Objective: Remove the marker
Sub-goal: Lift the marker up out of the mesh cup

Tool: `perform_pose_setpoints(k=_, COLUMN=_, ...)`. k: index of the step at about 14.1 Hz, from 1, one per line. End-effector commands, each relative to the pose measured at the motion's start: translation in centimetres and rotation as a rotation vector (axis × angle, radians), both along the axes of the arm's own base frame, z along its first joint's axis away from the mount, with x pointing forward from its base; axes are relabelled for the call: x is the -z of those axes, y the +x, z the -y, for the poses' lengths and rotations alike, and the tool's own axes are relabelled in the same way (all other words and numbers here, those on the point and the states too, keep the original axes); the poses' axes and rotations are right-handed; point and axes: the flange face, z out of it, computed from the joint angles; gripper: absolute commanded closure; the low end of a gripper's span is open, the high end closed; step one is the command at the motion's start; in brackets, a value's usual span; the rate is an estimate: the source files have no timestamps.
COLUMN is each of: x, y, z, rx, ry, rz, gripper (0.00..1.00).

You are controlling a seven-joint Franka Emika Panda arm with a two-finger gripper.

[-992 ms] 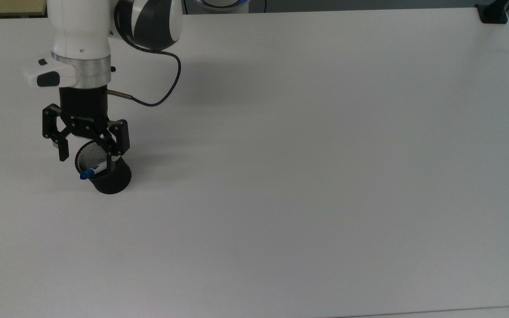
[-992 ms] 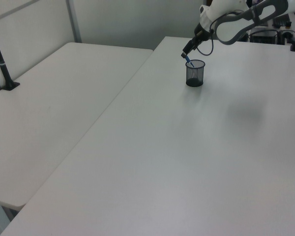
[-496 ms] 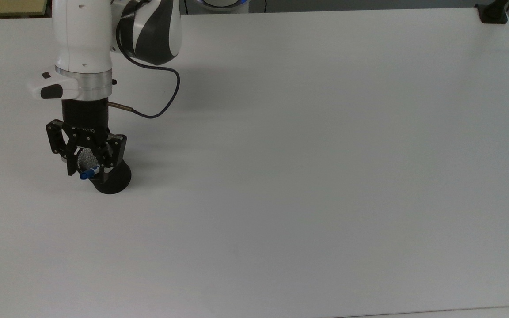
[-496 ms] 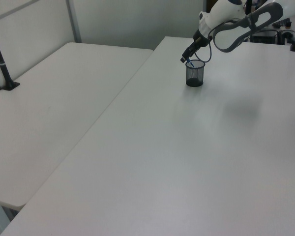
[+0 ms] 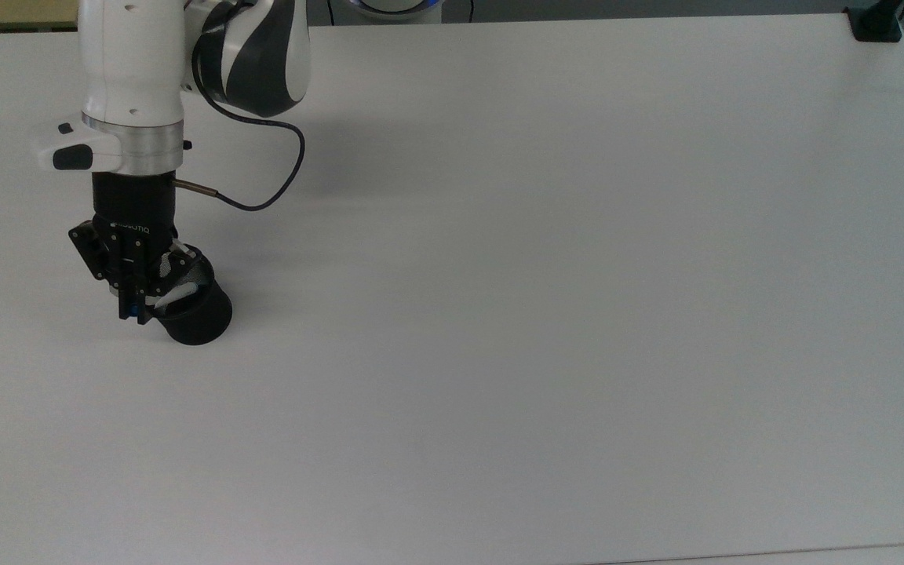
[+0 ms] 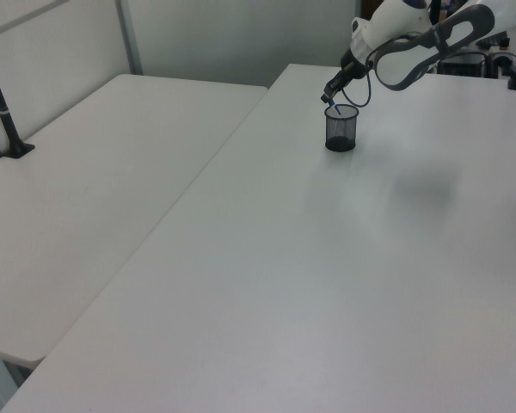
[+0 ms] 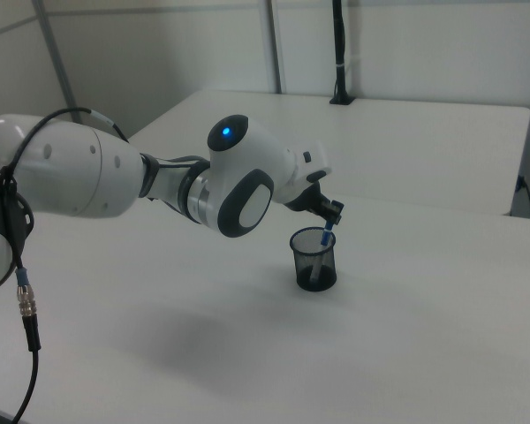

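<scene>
Landmark: black mesh cup (image 5: 193,310) (image 6: 341,129) (image 7: 314,259), upright on the white desk (image 5: 546,314) (image 6: 327,275) (image 7: 247,353), toward the top view's left edge.

Marker (image 5: 173,293) (image 6: 331,110) (image 7: 323,245) sits inside the cup, tilted, lower end down in the cup, blue-capped upper end poking over the rim. In the top view the white barrel shows through the cup's mouth, slanting toward the top view's left rim. In the right view the blue cap stands just above the rim at the cup's far side, white barrel visible through the mesh.

Gripper (image 5: 136,308) (image 6: 330,96) (image 7: 331,216) is right at the cup's rim, over the marker's upper end. Fingers (image 5: 127,302) are drawn in narrow and closed around the marker's blue cap; a bit of blue shows between the tips in the top view. In the left view the gripper tip meets the marker's top just above the cup's rim.

Arm's white wrist (image 5: 126,86) rises from the cup toward the top view's upper edge, with a dark cable (image 5: 264,192) looping off it on the top view's right of the cup. In the right view the arm's big white link (image 7: 66,168) reaches in from the right view's left of the cup.

A second white desk (image 6: 95,189) stands well apart from the cup, to the left view's left. A black post (image 6: 0,103) is clamped at its far left edge.
</scene>
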Motion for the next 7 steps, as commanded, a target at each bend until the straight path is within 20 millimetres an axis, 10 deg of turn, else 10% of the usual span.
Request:
perform_pose_setpoints(k=1, x=-4.3, y=-0.7, z=-0.4, rx=0.020, ry=-0.001, rz=0.062, gripper=1.00)
perform_pose_setpoints(k=7, x=-15.5, y=-3.7, z=-1.7, rx=0.096, ry=0.067, rz=0.131, gripper=1.00)
